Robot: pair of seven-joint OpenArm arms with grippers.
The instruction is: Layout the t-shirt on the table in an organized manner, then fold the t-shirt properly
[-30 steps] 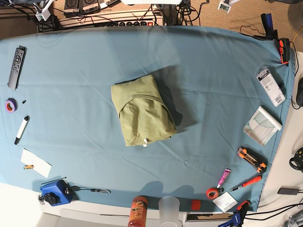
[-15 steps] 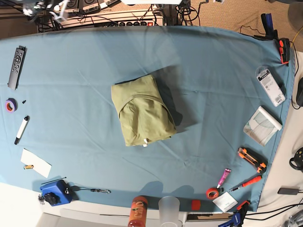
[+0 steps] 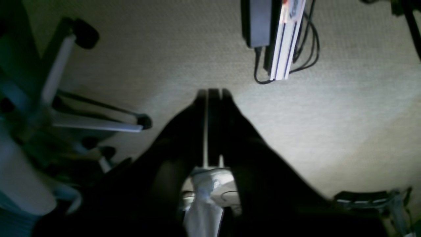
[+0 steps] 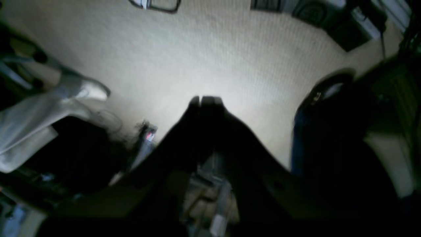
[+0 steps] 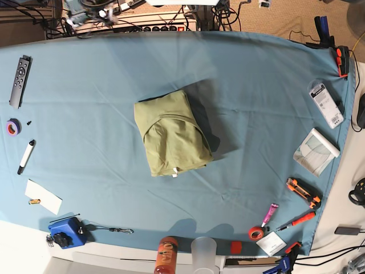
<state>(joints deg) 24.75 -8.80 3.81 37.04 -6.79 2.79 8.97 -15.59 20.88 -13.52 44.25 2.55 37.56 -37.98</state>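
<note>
Apparently the folding itself is finished: the t-shirt (image 5: 173, 140) lies as a compact olive packet near the middle of the table (image 5: 268, 85), well apart from the clutter along the edges, such as the remote (image 5: 20, 80) at one end and the orange-handled cutter (image 5: 303, 192) at the other. Neither arm is over the cloth. Both wrist cameras look down at beige carpet off the table, and there the left gripper (image 3: 212, 93) and the right gripper (image 4: 205, 98) each show their jaws pressed together with nothing between them.

I judge that little is left beyond parking the arms; at most a tidy-up press on the packet.

The shirt is a rough rectangle set slightly askew, with a curved fold line across its top layer and a small white tag (image 5: 175, 173) poking from its near edge. Its surface looks smooth and unprinted.
</note>
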